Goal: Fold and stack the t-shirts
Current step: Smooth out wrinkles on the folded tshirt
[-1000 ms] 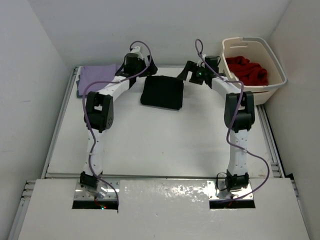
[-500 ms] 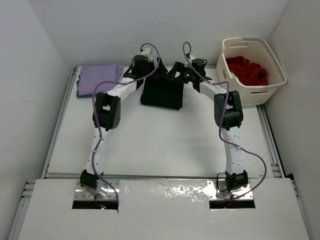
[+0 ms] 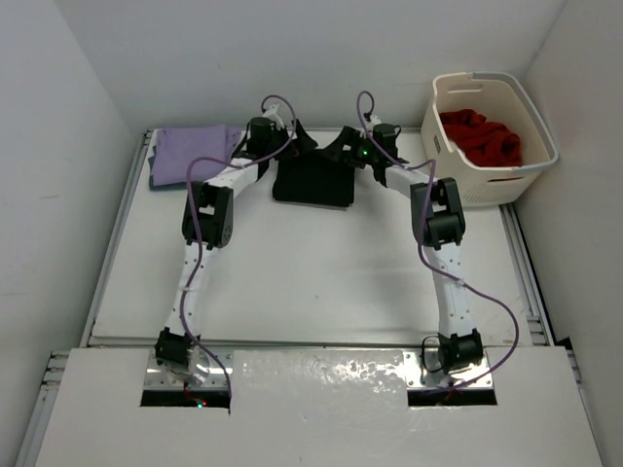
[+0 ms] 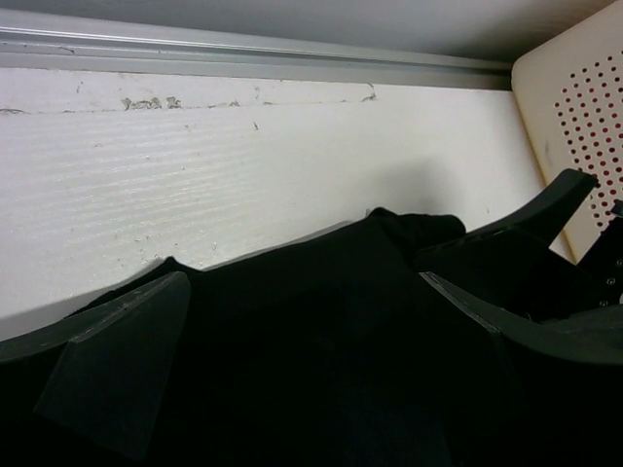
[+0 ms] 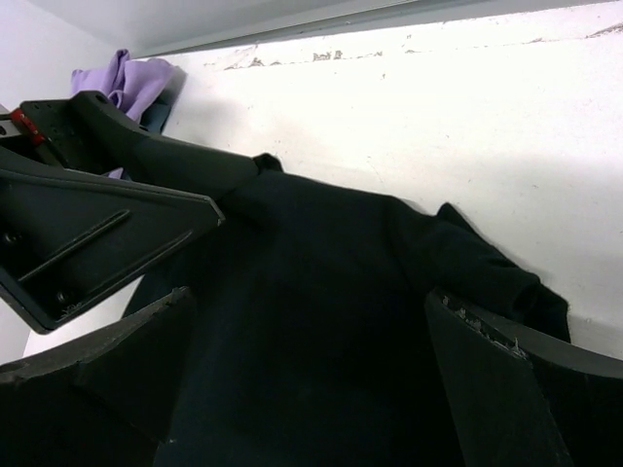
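1. Both arms are reaching to the far edge of the black t-shirt, which is lying folded on the table between them. The left gripper and right gripper are crowding close together there.
2. Both claws are gaping fully wide and gripping nothing. In each wrist view the black cloth is lying between the fingers, unpinched.
3. The step in hand is probably taking hold of that far edge. To do it well, the 2 claws should be spreading apart toward the shirt's 2 far corners before closing, so the cloth is hanging evenly and not bunching in the middle.
4. Each claw should be sinking low enough to catch every layer of the fold; catching only the top layer risks the shirt opening out when lifted.
5. The lavender t-shirt is lying on the teal-blue t-shirt at the far-left corner, making the likely stack. The red t-shirt is waiting in the laundry basket.
6. Room is running tight behind the shirt: the metal rail is sitting just beyond it, and the basket is standing near on the right.
7. Open tabletop is lying toward the arm bases and leftward, so pulling that way looks safest.
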Motion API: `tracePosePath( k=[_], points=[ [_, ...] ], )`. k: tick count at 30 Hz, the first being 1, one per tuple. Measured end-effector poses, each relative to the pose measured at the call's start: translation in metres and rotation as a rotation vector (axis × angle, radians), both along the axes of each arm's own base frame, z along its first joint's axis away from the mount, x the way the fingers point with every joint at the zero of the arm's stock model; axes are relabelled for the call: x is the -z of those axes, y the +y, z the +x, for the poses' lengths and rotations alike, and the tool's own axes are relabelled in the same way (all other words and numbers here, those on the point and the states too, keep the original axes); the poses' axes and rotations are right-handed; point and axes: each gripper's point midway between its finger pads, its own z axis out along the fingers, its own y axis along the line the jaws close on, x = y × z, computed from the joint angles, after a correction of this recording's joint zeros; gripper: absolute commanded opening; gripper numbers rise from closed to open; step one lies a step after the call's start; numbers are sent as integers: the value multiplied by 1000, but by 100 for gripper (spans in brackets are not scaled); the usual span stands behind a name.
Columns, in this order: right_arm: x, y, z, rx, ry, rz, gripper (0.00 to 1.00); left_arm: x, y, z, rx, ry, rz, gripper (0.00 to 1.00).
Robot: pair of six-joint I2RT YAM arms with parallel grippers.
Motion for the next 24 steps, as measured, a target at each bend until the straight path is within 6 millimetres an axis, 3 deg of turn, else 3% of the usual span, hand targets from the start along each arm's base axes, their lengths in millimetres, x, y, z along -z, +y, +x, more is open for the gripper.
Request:
tracePosePath(
  k=[6,8,10,13,15,18,20,22,24],
  points=[
    [-3,-2,-3,-19,-5,-25,99,-4,1,-2,6,-2,18,100],
    [-8,-8,-12,-24,8,-58,99,-9,5,-4,-5,6,48,100],
    [-19,-17,-35,-27,23,-91,99,-19,13,-7,-30,7,102,100],
    [-50,-31,-73,-24,-1,-125,99,-51,24,-18,-69,-10,166,100],
    [-73,-38,-93,-19,-34,-134,99,-84,28,-30,-83,-47,178,100],
    [-107,-36,-105,-35,-120,-113,99,-127,26,-55,-75,-104,165,100],
    [-116,-26,-109,-67,-158,-92,99,-143,17,-73,-46,-136,136,100],
    [-111,-13,-115,-107,-158,-72,99,-141,6,-91,-6,-140,108,100],
    [-98,4,-122,-152,-137,-53,99,-119,-6,-108,38,-106,83,100]
  ],
)
